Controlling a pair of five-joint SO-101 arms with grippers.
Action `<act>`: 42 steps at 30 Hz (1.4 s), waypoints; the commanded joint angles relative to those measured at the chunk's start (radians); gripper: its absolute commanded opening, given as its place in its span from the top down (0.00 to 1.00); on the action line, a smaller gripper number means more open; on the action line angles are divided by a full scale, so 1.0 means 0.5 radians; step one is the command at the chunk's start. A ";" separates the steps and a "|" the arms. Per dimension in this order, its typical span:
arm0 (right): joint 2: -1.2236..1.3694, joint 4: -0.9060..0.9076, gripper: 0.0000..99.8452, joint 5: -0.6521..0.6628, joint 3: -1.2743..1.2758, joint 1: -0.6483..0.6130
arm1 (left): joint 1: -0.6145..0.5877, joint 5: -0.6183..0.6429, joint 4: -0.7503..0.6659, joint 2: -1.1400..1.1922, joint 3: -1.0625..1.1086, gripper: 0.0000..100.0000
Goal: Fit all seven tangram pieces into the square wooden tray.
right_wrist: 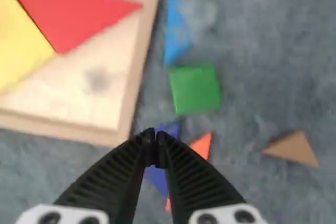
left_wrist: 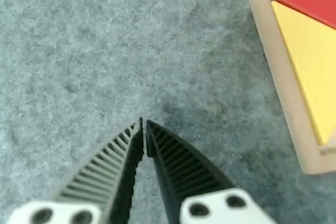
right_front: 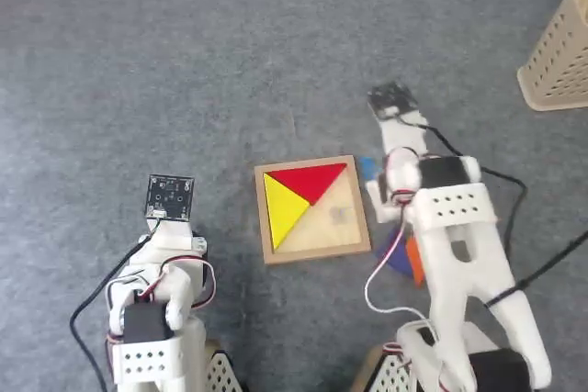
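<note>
Beside the square wooden tray (right_front: 319,253), with red triangle (right_front: 308,179) and yellow triangle (right_front: 283,208) already seated, right gripper (right_wrist: 155,135) poised above dark blue piece (right_wrist: 170,128) and neighbouring orange piece (right_wrist: 202,144), fingers pressed together, empty; left gripper (left_wrist: 143,125) likewise closed over desk (right_front: 138,71); risks shoving both pieces if lowered unopened.

High view: fixed, far, looking down over tabletop (right_front: 184,71), arms (right_front: 156,319) entering at 6 o'clock. Wrist views: close, low, aimed down past own jaws. Shared by all three: wooden tray (right_front: 342,219).
</note>
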 commanded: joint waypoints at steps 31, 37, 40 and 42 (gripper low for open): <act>0.720 -0.446 0.81 0.101 0.187 0.496 | 0.000 -0.009 0.012 -0.037 -0.014 0.99; 0.713 -0.434 0.81 0.021 0.129 0.554 | 0.000 -0.009 0.012 -0.037 -0.014 0.99; 0.710 -0.425 0.81 0.028 0.077 0.523 | 0.000 -0.009 0.012 -0.037 -0.014 0.99; 0.710 -0.428 0.81 0.037 0.025 0.514 | 0.000 -0.009 0.012 -0.037 -0.014 0.99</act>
